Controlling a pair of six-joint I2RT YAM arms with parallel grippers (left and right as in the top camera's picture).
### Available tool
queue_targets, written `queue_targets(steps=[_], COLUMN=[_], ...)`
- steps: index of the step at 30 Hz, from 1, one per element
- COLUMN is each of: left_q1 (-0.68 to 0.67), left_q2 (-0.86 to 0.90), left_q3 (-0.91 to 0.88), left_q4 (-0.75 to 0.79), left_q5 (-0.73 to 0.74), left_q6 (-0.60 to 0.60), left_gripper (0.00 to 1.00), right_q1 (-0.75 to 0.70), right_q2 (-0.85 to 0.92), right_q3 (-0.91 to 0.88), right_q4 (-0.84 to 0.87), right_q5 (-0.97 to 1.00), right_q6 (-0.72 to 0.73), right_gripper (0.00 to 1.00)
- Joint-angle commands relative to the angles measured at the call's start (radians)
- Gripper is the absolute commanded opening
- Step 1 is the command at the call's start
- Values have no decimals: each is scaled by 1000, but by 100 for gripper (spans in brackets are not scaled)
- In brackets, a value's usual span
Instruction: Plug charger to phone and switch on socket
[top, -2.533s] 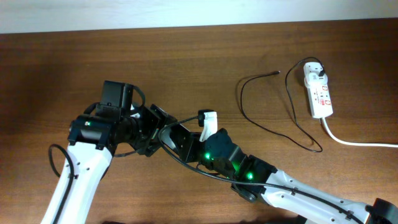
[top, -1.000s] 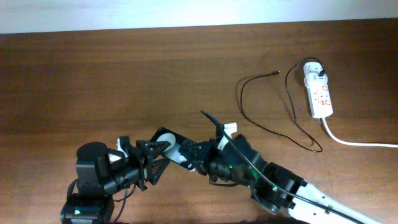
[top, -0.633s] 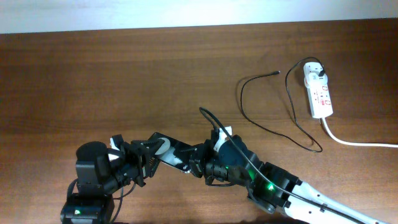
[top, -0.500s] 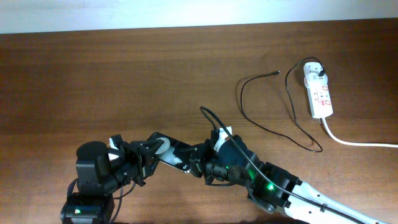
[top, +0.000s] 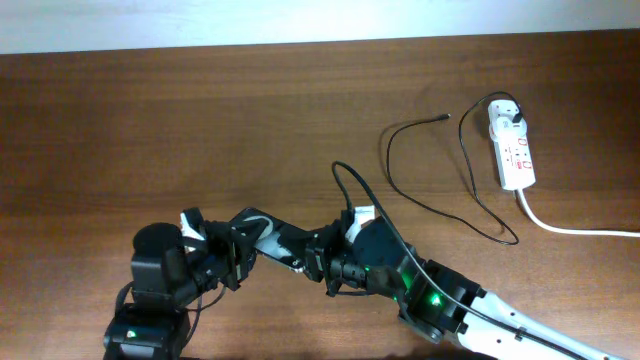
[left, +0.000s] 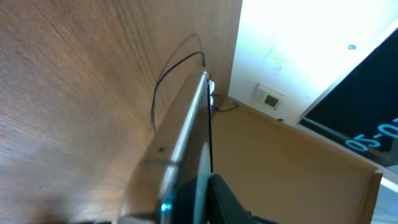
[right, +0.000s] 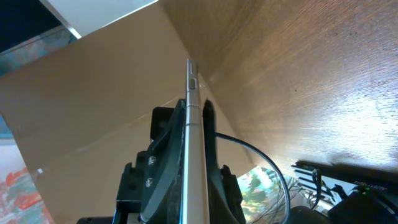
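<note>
Overhead view: my left fingers (top: 238, 262) and right fingers (top: 318, 262) both pinch the phone (top: 272, 240) near the desk (top: 200, 120) front, well apart from the charger (top: 386, 158) and socket (top: 512, 150).

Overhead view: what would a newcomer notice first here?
Near the front middle of the table, the left gripper and right gripper both clamp the phone, one from each end. The wrist views show it edge-on between the fingers. Far off at the right, the charger lies in loose loops, untouched, its plug in the socket.
</note>
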Motion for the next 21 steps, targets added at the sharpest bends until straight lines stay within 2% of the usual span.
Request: queue_targets(steps=[1, 3, 5, 7, 12, 14, 16, 18, 20, 21], left_q1=[-40, -39, -39, -39, -39, -39, -38, -38, -37, -35], left_q2=[1, 1, 1, 1, 20, 71, 123, 230, 312, 354], left_q3=[-1, -1, -1, -1, -1, -1, -1, 0, 0, 0], left_q4=[14, 14, 14, 14, 34, 89, 142, 253, 335, 383], left_q5=[-38, -60, -83, -94, -147, -161, -166, -158, -138, -124], left_q6=[-13, -13, -13, -13, -12, 11, 31, 41, 50, 93], left_gripper=[5, 0, 0, 0, 0, 0, 0, 0, 0, 0], right_q1=[8, 8, 8, 8, 8, 7, 7, 6, 6, 6], right_q2=[-11, -11, -11, -11, -11, -11, -11, -11, -11, -11], right_q3=[16, 16, 16, 16, 16, 16, 16, 16, 16, 16], right_q4=[13, 2, -2, -3, -38, -60, -71, -85, -124, -135], right_q5=[-42, -42, -42, -41, -5, 35, 52, 83, 111, 121], right_q6=[-26, -78, -81, -81, -96, -167, -208, -299, -360, -402], right_gripper=[4, 5, 6, 16, 25, 35, 41, 53, 57, 58])
